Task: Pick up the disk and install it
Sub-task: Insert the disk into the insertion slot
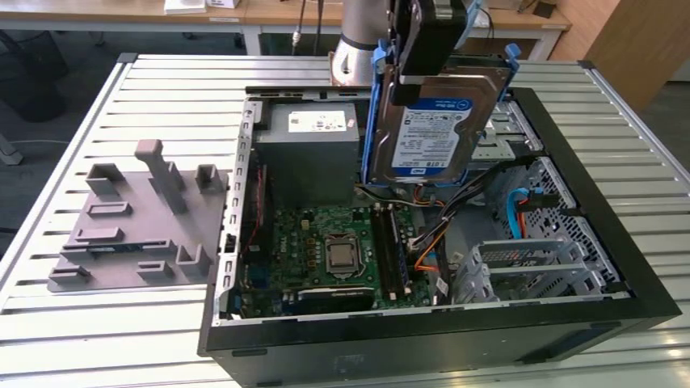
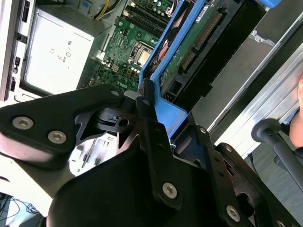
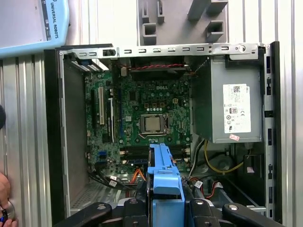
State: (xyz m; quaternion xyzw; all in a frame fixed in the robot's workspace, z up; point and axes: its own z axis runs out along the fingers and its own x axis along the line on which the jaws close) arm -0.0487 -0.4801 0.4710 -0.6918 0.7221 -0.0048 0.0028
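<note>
The disk [image 1: 437, 133] hangs upright over the open computer case [image 1: 431, 335], its blue-and-white label facing the exterior camera and blue rails along its sides. My gripper [image 1: 422, 74] is shut on its upper end. In the second wrist view the black fingers [image 2: 150, 124] clamp the blue rail, and the disk's [image 2: 187, 45] green circuit-board side faces sideways. In the first wrist view the blue rail [image 3: 163, 175] rises between the fingers of my gripper [image 3: 163, 208], above the motherboard.
Inside the case are a grey power supply box [image 1: 307, 153], the motherboard [image 1: 334, 242] and a metal drive cage [image 1: 534, 267] with orange and blue cables beside it. A grey moulded fixture [image 1: 135, 218] lies on the slatted table at the exterior view's left. A person's hand [image 3: 4, 191] is beside the case.
</note>
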